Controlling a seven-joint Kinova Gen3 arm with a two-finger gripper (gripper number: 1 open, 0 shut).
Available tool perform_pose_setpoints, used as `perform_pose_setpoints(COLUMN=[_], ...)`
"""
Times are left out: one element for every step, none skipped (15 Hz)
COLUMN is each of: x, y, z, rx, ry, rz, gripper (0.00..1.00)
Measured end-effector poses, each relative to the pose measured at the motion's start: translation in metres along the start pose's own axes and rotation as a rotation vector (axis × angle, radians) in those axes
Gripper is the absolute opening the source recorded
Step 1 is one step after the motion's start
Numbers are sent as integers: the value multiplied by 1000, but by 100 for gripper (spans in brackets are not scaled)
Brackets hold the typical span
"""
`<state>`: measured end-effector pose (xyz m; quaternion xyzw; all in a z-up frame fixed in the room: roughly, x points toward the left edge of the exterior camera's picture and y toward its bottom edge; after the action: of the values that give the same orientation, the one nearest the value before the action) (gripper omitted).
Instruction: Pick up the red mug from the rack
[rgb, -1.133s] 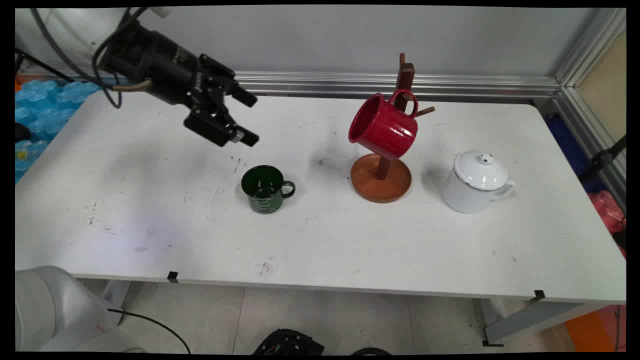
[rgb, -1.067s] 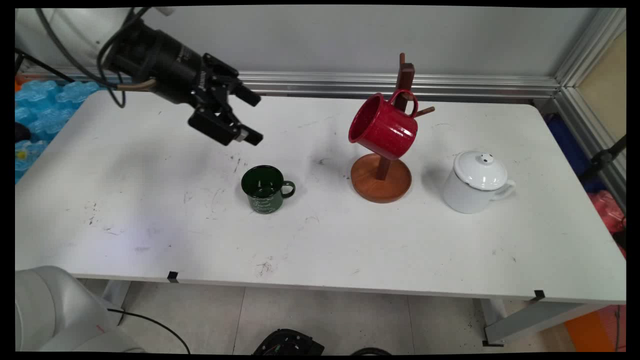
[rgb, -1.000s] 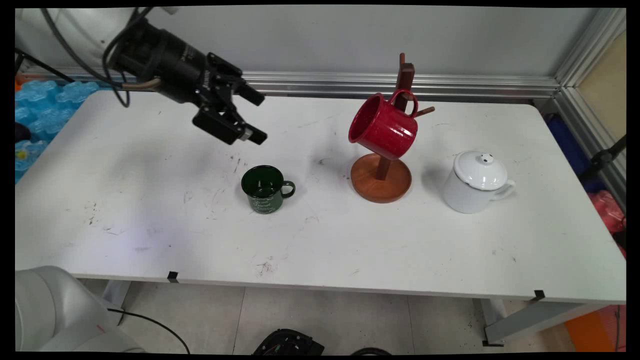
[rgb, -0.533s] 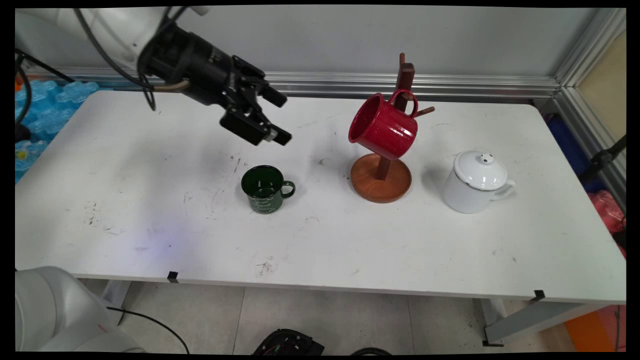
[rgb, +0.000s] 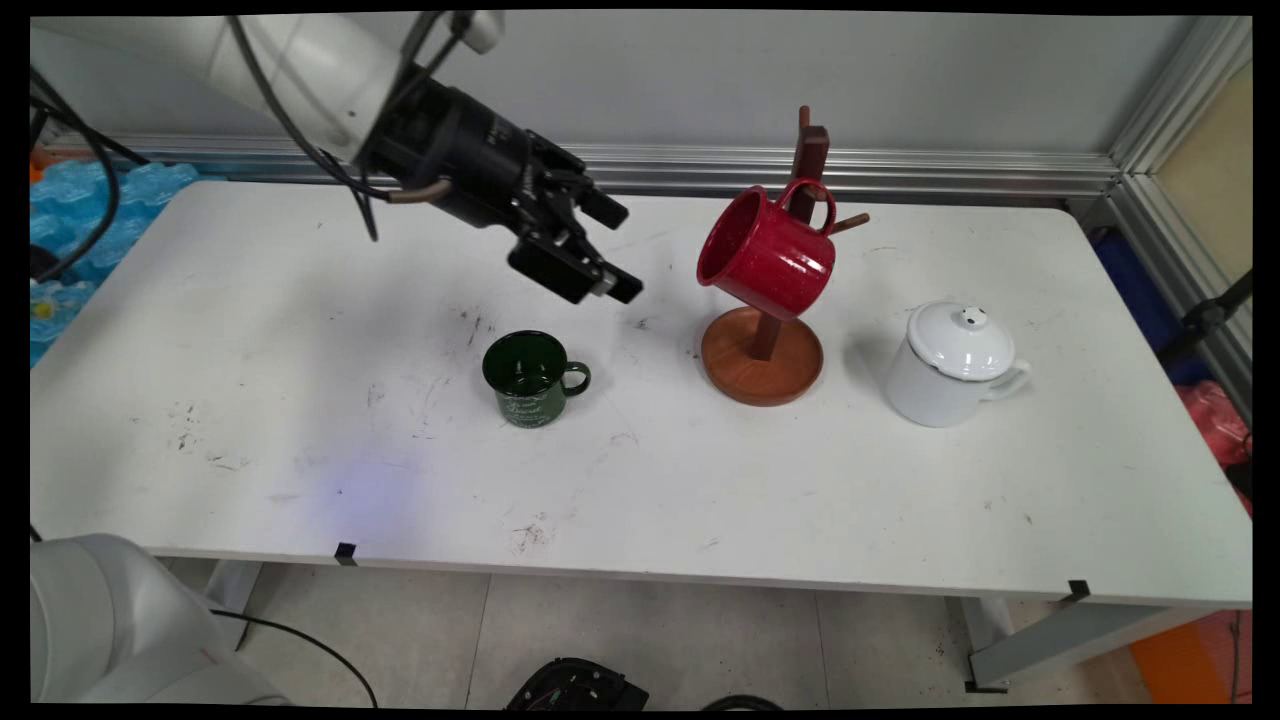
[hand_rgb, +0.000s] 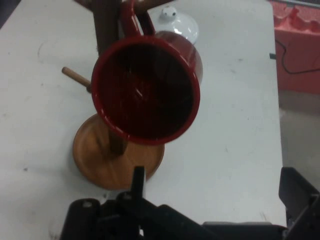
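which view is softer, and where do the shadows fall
Hand view: soft, the red enamel mug slightly blurred. Main view: sharp, faint shadows left of the round wooden mug stand and white lidded enamel pot.

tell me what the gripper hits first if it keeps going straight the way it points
Probably the red mug hanging on the wooden mug tree: the gripper faces its open mouth, though depth is unclear.

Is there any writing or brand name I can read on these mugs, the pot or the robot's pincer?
Green mug: pale script on its side, too small to read.
Pincer: no lettering legible.
Red mug, white teapot, wooden mug stand: no writing visible.
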<state>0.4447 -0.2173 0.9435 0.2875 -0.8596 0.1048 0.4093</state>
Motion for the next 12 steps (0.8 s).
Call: perform_pose_setpoints(x=[1,3,4,6,7,8,9,10,11,13,13,14], y=[0,-1,-1,-2,-2,-3,-4,-4,-5,-6,-6,-7], z=[5,11,16,21,25,28,34,39,44,48,51,56], rx=[-2,-4,-6,-7,-7,-9,-11,-13,-17,-20,-22,-27], ry=[4,8,13,17,20,23,27,31,35,38,40,44], rz=[-2,-4,-7,-9,-10,-12,-15,-18,-21,-23,-25,-28], gripper=[100,100,100,100,100,100,100,100,100,100,100,100])
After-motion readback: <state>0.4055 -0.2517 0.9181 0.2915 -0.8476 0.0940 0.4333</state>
